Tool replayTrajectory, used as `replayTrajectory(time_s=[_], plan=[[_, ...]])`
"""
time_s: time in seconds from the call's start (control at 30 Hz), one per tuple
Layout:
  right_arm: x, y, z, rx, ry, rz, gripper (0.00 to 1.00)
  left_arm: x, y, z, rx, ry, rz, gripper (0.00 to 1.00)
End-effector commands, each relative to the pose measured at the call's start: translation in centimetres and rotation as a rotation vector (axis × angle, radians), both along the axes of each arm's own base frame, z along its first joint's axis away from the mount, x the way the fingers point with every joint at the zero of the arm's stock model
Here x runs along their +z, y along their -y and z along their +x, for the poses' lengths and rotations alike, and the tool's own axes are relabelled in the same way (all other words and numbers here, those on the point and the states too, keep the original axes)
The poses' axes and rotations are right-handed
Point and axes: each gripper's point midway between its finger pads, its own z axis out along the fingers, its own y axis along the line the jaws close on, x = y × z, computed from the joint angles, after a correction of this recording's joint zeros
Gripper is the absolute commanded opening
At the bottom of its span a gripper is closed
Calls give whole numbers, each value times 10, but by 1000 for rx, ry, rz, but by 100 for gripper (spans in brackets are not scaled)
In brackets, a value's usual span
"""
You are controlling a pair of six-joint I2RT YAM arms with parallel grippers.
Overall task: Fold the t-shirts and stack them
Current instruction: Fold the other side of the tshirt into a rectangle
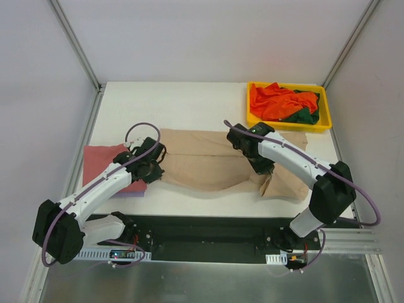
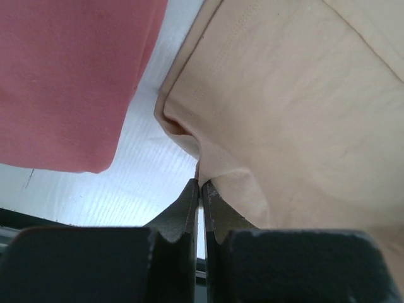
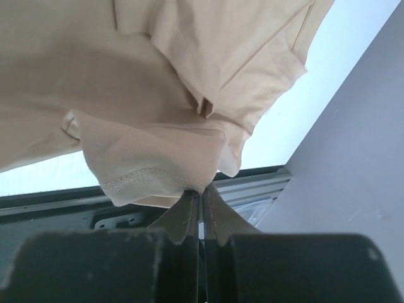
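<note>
The large tan-beige t-shirt [image 1: 211, 161] lies spread across the middle of the table, partly folded. My left gripper [image 1: 153, 165] is shut on its left edge, as the left wrist view shows [image 2: 201, 182]. My right gripper [image 1: 263, 168] is shut on a hemmed edge of the same shirt [image 3: 145, 170] and lifts it off the table. A dusty red t-shirt [image 1: 104, 159] lies folded at the left, on top of a pale lilac one [image 1: 129, 193]. It also shows in the left wrist view [image 2: 63, 76]. Bright orange [image 1: 278, 101] and dark green [image 1: 304, 117] shirts lie crumpled in the tray.
The yellow plastic tray [image 1: 288, 125] stands at the back right corner. Grey walls and metal frame posts close in the white table [image 1: 183, 104] on three sides. The black base rail [image 1: 208, 230] runs along the near edge.
</note>
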Motion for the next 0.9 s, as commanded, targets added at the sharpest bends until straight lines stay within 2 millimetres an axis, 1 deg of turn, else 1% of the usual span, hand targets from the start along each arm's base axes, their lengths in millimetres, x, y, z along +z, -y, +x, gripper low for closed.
replayTrajectory(time_s=[0.0,0.07,0.23,0.33,0.47,0.5,0.63,0.67,0.7,0.73,0.77,0.83,0.87], plan=[[10,0,27,98,-18,-41,0,8,-8,18,36,22,24,0],[11,4,36,106,-17,-70,0,5,-9,23,50,9,27,0],[13,14,53,91,-29,-89,0,4,-9,34,57,8,41,0],[12,10,64,108,-36,-47,1,3,-12,41,62,-5,57,0],[7,-8,80,166,-55,32,1,0,-15,50,75,-19,68,0],[6,-9,85,172,-53,40,1,-2,-15,53,75,-26,77,0],[-2,-5,102,166,-80,2,1,-5,-19,61,82,-46,94,0],[-4,-2,106,158,-86,-13,2,-5,-20,64,83,-47,99,0],[-7,0,111,148,-88,-17,4,-5,-21,66,80,-48,108,4],[-10,1,115,140,-93,-26,7,-6,-22,68,79,-50,116,13],[-13,4,121,131,-96,-37,11,-4,-22,70,78,-45,121,27],[-17,8,135,113,-76,-74,25,-1,-22,73,76,-33,121,63],[-18,10,141,101,-63,-94,31,3,-21,74,71,-24,114,79]])
